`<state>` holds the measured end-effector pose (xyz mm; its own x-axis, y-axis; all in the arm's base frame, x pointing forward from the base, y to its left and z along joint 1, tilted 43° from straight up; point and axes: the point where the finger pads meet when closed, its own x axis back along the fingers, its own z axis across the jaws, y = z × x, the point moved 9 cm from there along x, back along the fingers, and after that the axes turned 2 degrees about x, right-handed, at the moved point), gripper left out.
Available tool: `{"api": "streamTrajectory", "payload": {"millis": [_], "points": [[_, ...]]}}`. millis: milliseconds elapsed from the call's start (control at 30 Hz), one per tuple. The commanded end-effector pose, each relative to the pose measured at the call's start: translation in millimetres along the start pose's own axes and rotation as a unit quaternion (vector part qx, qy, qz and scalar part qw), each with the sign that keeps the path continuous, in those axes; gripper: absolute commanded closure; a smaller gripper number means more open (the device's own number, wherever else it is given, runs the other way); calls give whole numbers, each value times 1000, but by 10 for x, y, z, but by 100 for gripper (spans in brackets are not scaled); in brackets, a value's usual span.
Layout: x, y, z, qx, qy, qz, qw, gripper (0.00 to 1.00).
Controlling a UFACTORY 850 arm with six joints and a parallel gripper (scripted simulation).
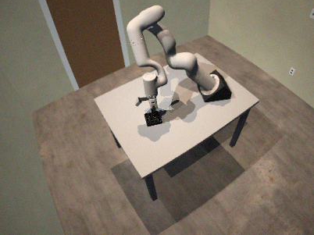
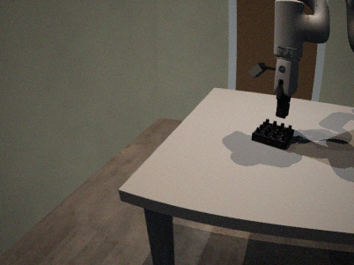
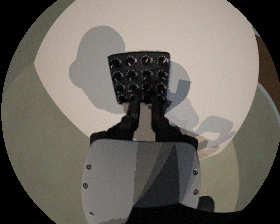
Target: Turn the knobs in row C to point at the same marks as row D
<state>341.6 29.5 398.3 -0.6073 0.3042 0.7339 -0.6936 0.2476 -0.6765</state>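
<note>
Gripper hangs above the small black square knob box [image 2: 273, 135], fingers narrowed, gripping nothing.
Dark two-finger gripper [image 2: 282, 112] sits over the box's 12 o'clock edge in exterior view; box stands mid pale bench [image 2: 211, 175]. Best: drop straight onto one row C knob, centred, then twist. No containers seen.
</note>
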Motion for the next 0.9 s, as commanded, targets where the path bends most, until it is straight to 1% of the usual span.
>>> {"api": "streamTrajectory", "payload": {"millis": [0,300,867], "points": [[-37,-4,-2,0,0,1,1000,81],[-155,-5,-1,0,0,1,1000,81],[-280,-6,0,0,0,1,1000,81]]}}
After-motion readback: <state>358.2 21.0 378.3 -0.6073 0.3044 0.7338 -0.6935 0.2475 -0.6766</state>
